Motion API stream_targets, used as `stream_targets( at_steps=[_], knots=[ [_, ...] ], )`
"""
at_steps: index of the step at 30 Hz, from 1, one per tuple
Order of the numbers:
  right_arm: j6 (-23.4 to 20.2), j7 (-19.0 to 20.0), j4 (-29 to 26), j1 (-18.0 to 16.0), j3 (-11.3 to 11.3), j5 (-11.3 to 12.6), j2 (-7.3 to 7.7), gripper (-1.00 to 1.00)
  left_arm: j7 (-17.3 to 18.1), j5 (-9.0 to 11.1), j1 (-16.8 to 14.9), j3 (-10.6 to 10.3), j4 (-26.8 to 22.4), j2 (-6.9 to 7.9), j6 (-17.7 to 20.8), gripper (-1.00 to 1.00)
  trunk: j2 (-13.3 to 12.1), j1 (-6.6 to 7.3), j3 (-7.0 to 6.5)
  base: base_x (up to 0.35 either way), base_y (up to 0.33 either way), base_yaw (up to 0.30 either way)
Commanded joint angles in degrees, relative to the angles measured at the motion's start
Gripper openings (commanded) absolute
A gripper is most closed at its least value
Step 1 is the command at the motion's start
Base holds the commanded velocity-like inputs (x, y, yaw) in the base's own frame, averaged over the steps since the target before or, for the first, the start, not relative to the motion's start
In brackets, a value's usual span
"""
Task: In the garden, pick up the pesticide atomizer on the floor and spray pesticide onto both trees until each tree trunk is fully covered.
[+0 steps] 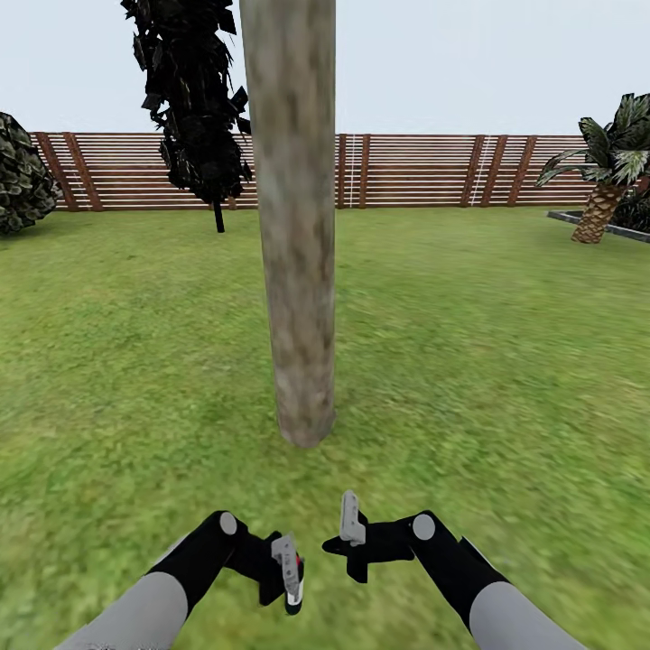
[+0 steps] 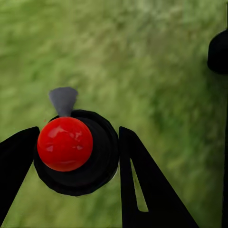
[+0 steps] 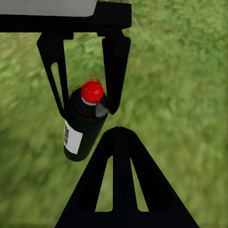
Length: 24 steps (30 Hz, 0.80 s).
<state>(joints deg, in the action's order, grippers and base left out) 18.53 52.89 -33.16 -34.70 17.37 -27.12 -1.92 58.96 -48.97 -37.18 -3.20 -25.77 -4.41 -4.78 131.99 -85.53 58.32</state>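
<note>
A thick, mottled grey-brown tree trunk (image 1: 298,226) rises straight ahead, with its base in the lawn (image 1: 469,361). The pesticide atomizer (image 2: 76,164), a small black bottle with a round red top and a grey nozzle, sits between the black fingers (image 2: 137,180) of my left gripper (image 1: 291,585), which is shut on it. The right wrist view shows the same bottle (image 3: 83,128) with a white label, held upright by the left gripper's fingers. My right gripper (image 1: 350,522) is beside it, shut on nothing, its fingertips (image 3: 118,135) pressed together. Both grippers hover low over the grass, short of the trunk.
A brown slatted fence (image 1: 424,171) closes the lawn at the back. A black narrow conifer (image 1: 194,99) stands just left of the trunk, a round dark bush (image 1: 23,181) at the left edge, and a short palm (image 1: 600,181) by a dark border at far right.
</note>
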Motion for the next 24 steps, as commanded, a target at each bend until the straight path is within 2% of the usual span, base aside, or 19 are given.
stream_targets(
  at_steps=[1,15,24],
  knots=[
    [0.3,0.0,-0.1,0.0,-0.1,-0.5,-0.01,-1.0,0.1,-0.5,-0.2,0.0,-0.1,-0.17,-0.5,-1.0,0.0,0.01,0.05,0.0,0.0,0.0],
    [0.3,-0.1,-0.1,0.0,-0.1,-0.6,-0.01,-1.0,0.3,-0.3,-0.7,0.2,-1.7,-0.52,-0.6,-1.0,0.0,0.01,0.05,0.0,0.0,0.0],
    [0.3,-0.1,-0.1,0.0,-0.1,-0.6,-0.01,-1.0,2.1,-0.3,-0.7,0.2,-1.7,-1.29,-0.7,-1.0,0.0,0.01,0.05,0.0,0.0,0.0]
  ],
)
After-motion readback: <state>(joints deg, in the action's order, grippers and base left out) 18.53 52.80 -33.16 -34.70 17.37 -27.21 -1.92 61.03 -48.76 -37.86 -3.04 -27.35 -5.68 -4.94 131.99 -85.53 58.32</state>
